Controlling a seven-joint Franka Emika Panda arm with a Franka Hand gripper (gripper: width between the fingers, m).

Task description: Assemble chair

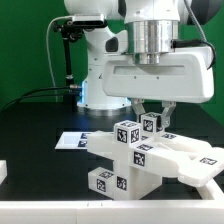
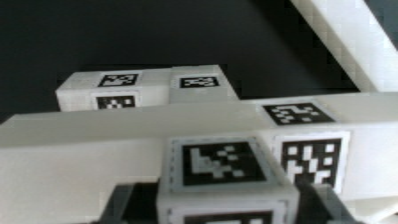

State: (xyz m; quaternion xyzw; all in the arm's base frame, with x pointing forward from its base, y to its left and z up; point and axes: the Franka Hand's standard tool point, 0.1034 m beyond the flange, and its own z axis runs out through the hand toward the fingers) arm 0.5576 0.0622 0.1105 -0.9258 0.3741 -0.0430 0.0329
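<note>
The gripper (image 1: 153, 113) was closed on a small tagged block (image 2: 226, 172) atop the half-built chair (image 1: 140, 160) resting on the desk (image 1: 40, 170), and any sideways pull seemed likely to tilt the block or shift the whole chair.

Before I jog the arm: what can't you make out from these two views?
- Gripper grip: exterior view, the tagged cubes hide the fingertips; wrist view, cut off at the edge.
- Chair parts: joints hidden behind the blocks.
- Marker board: partly covered by parts.
- Tags: too small or blurred to read.
</note>
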